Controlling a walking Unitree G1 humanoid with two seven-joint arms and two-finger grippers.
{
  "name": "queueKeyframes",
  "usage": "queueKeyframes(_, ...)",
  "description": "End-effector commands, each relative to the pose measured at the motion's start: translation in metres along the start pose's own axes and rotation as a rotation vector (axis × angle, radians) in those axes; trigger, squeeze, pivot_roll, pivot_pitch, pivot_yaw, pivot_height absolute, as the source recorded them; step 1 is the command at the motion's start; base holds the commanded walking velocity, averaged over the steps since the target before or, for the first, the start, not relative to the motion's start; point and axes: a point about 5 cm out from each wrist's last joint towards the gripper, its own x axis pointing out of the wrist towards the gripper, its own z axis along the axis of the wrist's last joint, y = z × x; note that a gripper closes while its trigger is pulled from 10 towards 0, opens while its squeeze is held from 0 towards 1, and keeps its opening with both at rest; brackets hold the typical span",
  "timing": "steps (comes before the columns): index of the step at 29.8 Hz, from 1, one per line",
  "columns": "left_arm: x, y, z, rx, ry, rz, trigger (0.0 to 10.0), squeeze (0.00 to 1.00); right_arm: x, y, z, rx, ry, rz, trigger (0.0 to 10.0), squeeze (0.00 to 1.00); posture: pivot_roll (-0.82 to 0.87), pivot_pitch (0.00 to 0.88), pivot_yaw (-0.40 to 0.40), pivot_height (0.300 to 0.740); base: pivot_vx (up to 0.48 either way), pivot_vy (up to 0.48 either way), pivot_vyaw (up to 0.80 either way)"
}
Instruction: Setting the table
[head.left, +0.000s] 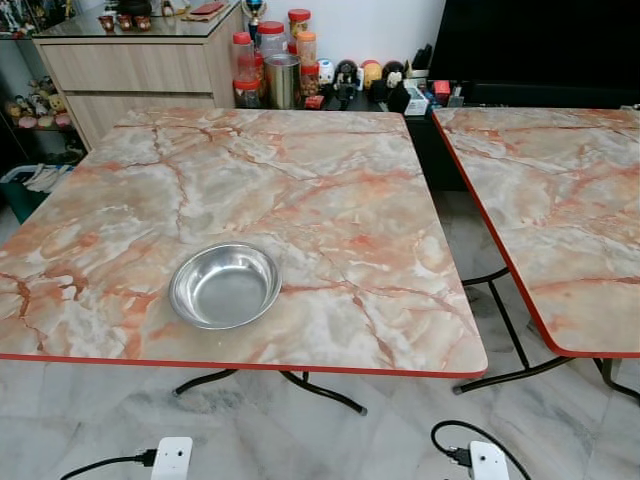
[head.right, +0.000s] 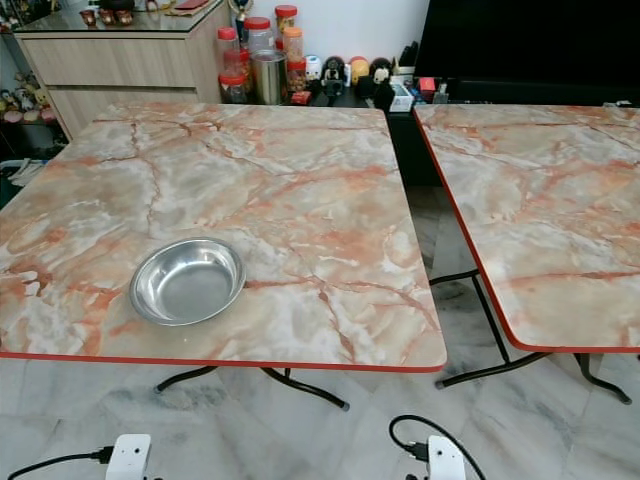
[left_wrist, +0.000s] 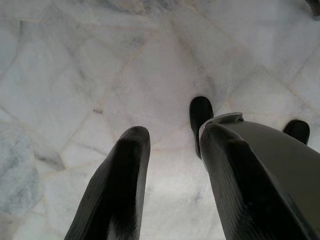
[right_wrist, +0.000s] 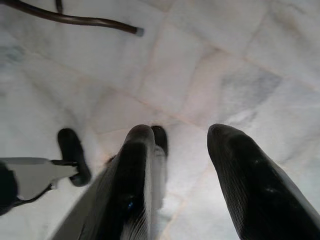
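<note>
An empty, shiny steel bowl (head.left: 225, 285) stands upright near the front edge of a marble-patterned table (head.left: 330, 170) with a red rim, a little left of its middle. My left gripper (left_wrist: 175, 134) hangs low beside my body and points down at the pale marble floor. It is open, with nothing between its fingers. My right gripper (right_wrist: 180, 130) hangs the same way over the floor, open and holding nothing. Both are well below the table top and away from the bowl.
A second, matching table (head.left: 560, 210) stands to the right across a narrow gap. Behind are a wooden cabinet (head.left: 130, 65), red-lidded jars (head.left: 270, 55), small figurines and a dark screen (head.left: 540, 45). Black folding legs (head.left: 320, 390) spread under the table. A curved leg (right_wrist: 75, 20) lies near my right gripper.
</note>
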Motion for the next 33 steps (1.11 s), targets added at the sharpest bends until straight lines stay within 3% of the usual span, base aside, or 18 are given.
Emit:
queueKeyframes(1, 0.0, -0.002, -0.004, 0.018, 0.023, -0.005, 10.0, 0.0, 0.001, 0.001, 0.004, -0.005, -0.015, -0.009, 10.0, 0.0, 0.02, 0.0, -0.029, 0.74, 0.0, -0.469, 0.0)
queueKeyframes(10, -0.001, -0.011, -0.011, 0.018, 0.047, -0.018, 10.0, 0.0, 0.003, 0.016, 0.007, -0.107, -0.024, -0.033, 10.0, 0.0, 0.01, 0.0, -0.031, 0.74, 0.0, -0.465, 0.14)
queueKeyframes(17, -0.001, -0.01, -0.012, 0.02, 0.049, -0.021, 10.0, 0.0, 0.005, 0.033, 0.008, -0.084, -0.016, -0.015, 10.0, 0.0, 0.01, 0.0, -0.031, 0.74, 0.0, -0.452, 0.31)
queueKeyframes(19, -0.001, -0.01, -0.012, 0.02, 0.049, -0.022, 10.0, 0.0, 0.005, 0.032, 0.008, -0.091, -0.017, -0.017, 10.0, 0.0, 0.01, 0.0, -0.027, 0.74, 0.0, -0.448, 0.0)
queueKeyframes(22, -0.001, -0.01, -0.012, 0.025, 0.051, -0.029, 10.0, 0.0, 0.003, 0.016, 0.005, -0.09, -0.015, -0.033, 10.0, 0.0, 0.0, 0.0, -0.024, 0.74, 0.0, -0.446, 0.0)
queueKeyframes(33, -0.001, -0.011, -0.012, 0.025, 0.052, -0.036, 10.0, 0.0, 0.003, 0.015, 0.004, -0.146, -0.003, -0.038, 10.0, 0.0, 0.0, 0.0, -0.022, 0.74, 0.0, -0.441, 0.0)
